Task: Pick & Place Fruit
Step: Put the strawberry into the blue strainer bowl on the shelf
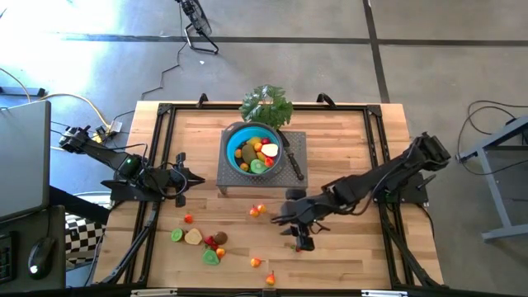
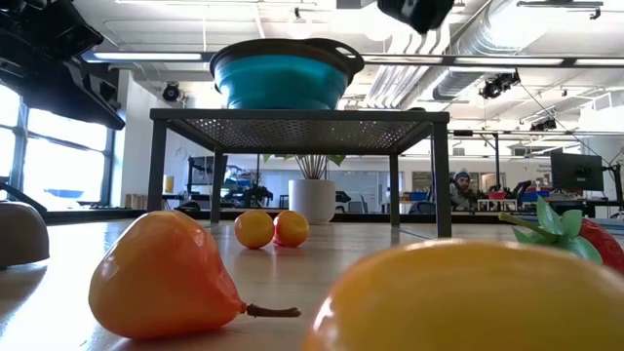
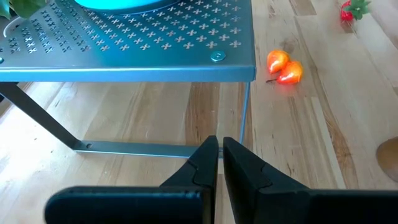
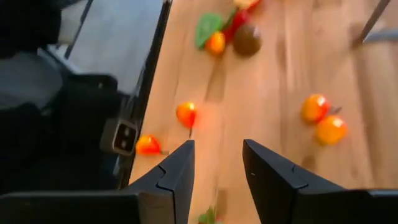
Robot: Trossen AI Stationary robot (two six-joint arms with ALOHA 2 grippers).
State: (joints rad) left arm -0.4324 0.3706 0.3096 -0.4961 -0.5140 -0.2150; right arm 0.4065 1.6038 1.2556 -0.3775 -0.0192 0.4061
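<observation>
High view: the right gripper (image 1: pixel 290 221) is being held with its fingers spread and empty over the bench's (image 1: pixel 355 148) middle near its front edge. The left gripper (image 1: pixel 198 179), pressed together, is being kept left of the rack (image 1: pixel 299 147). Fruit (image 1: pixel 196 238) is lying scattered toward the front-left corner.

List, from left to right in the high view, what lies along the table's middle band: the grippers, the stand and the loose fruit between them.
left gripper, fingers shut → grey mesh stand carrying the blue bowl of fruit → pair of small orange fruits → right gripper, fingers open, holding nothing.
</observation>
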